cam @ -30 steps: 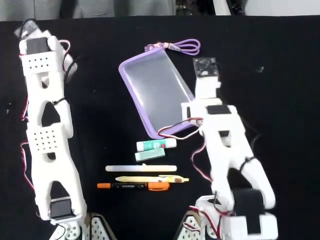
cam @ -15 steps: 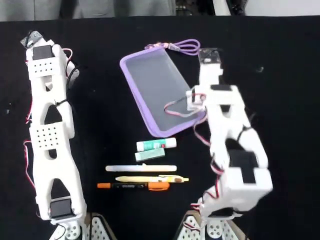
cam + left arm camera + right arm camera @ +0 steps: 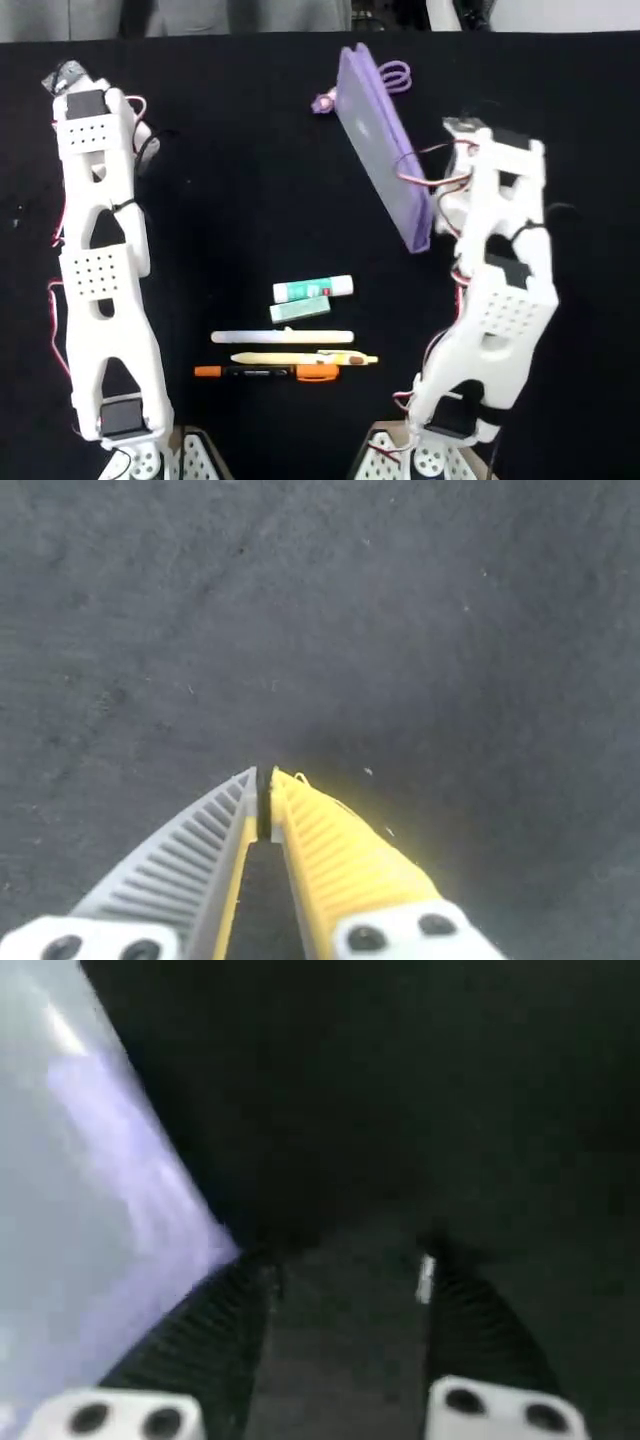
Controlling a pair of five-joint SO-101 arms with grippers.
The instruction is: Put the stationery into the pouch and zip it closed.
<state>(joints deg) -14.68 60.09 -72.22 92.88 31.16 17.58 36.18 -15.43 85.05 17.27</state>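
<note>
- The tabletop [image 3: 250, 200] is black and matte, flecked with pale lint.
- Beyond its far edge, near the right corner, a white surface [image 3: 570, 14] shows.

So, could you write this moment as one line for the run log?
left gripper: shut, empty | right gripper: open, beside pouch | pouch: tilted up on edge | stationery: on table, outside pouch

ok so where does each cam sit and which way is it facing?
High view: fixed above, looking down on the table; shows left arm, right arm, stationery, tilted pouch.
Left wrist view: on the left arm, looking past its shut left gripper at bare table.
Right wrist view: on the right arm, looking past its open right gripper; pouch beside one finger.
Shared: high and right wrist views both show the pouch.
</note>
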